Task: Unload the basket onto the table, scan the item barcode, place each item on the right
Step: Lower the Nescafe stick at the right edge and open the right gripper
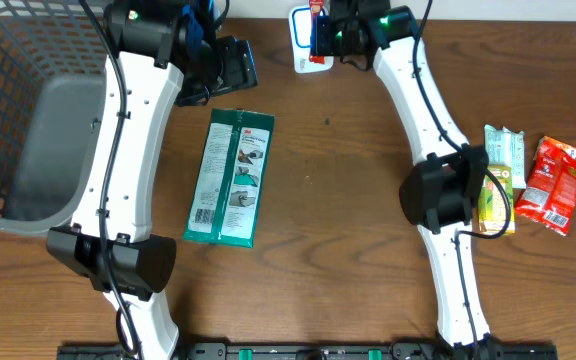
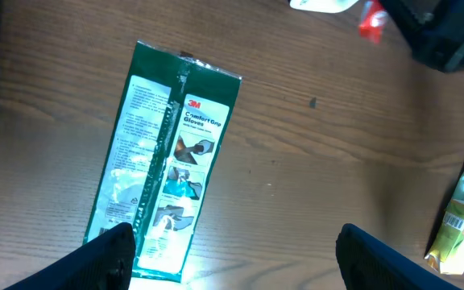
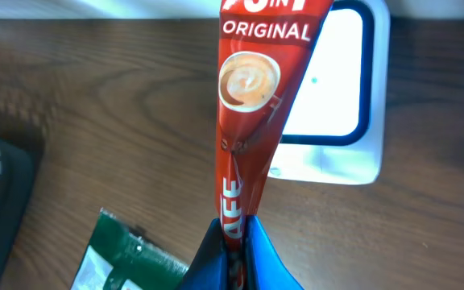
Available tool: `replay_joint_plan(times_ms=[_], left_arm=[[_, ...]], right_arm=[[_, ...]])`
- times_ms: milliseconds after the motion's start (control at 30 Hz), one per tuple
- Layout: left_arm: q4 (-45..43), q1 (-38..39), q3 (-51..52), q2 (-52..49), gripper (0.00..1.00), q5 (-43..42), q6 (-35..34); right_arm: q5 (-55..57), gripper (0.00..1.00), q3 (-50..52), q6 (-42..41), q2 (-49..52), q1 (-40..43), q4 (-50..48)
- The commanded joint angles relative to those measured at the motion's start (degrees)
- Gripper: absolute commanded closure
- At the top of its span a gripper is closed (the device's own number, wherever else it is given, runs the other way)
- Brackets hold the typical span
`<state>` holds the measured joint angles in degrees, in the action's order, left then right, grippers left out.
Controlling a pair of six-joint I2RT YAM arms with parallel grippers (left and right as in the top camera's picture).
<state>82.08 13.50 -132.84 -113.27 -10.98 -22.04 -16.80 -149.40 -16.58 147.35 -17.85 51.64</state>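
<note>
Pinched in the clenched right gripper (image 3: pixel 232 254), a red coffee sachet (image 3: pixel 252 113) is held over the white scanner (image 3: pixel 341 161). To the scanner's left, the left gripper (image 2: pixel 236 262) is spread wide and empty near a flat 3M glove pack (image 2: pixel 171 161).

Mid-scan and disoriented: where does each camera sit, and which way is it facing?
Overhead: above the table, looking straight down on the gloves package, grey basket, left arm and right arm.
Left wrist: on the left arm, looking down at the gloves package; the open left claw frames the bottom edge.
Right wrist: on the right arm, looking along the coffee sachet toward the white blue-rimmed pad; the right claw grips the sachet.
Shared: all three show the gloves package.
</note>
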Motion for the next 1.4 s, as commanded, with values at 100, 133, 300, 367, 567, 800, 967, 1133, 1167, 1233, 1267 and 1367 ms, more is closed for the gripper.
replay_joint_plan(times_ms=[100, 133, 300, 367, 567, 800, 967, 1133, 1167, 1233, 1267, 1367], left_arm=[[0.13, -0.2, 0.22, -0.22, 0.2, 0.57, 0.74], [0.15, -0.2, 0.22, -0.2, 0.2, 0.57, 0.76], [0.13, -0.2, 0.22, -0.22, 0.2, 0.57, 0.74], [0.15, -0.2, 0.22, -0.22, 0.2, 0.59, 0.74], [0.15, -0.2, 0.22, -0.22, 0.2, 0.57, 0.74], [0.15, -0.2, 0.22, -0.2, 0.2, 0.57, 0.74], [0.15, -0.2, 0.22, -0.2, 0.2, 0.57, 0.74], [0.15, -0.2, 0.22, -0.2, 0.19, 0.57, 0.74], [0.15, -0.2, 0.22, -0.22, 0.2, 0.57, 0.74], [0.15, -0.2, 0.22, -0.2, 0.2, 0.57, 0.74], [0.15, -0.2, 0.22, -0.2, 0.2, 0.57, 0.74], [0.15, -0.2, 0.22, -0.2, 0.2, 0.57, 0.74]], right_arm=[[-0.66, 0.99, -0.55, -2.23, 5.75, 0.35, -1.55], [-0.66, 0.99, -0.55, -2.19, 6.4, 0.35, -1.84], [-0.61, 0.99, -0.52, -0.15, 7.5, 0.33, -2.84], [-0.66, 0.99, -0.55, -0.04, 7.02, 0.44, -2.95], [-3.32, 0.99, -0.61, -0.04, 0.35, 2.54, 3.37], [-2.12, 0.99, -0.61, 5.33, -17.81, 7.74, 22.6], [5.81, 0.99, -0.61, 10.05, -27.47, 11.74, 34.53], [14.21, 0.99, -0.61, 16.96, -30.8, 16.48, 43.74], [15.54, 0.99, -0.55, 17.86, -30.75, 17.25, 45.42], [19.78, 0.99, 1.53, 19.1, -30.53, 18.8, 45.66], [22.14, 0.99, 2.73, 19.08, -30.53, 19.52, 45.66], [29.46, 0.99, 8.74, 20.15, -30.4, 21.24, 45.66]])
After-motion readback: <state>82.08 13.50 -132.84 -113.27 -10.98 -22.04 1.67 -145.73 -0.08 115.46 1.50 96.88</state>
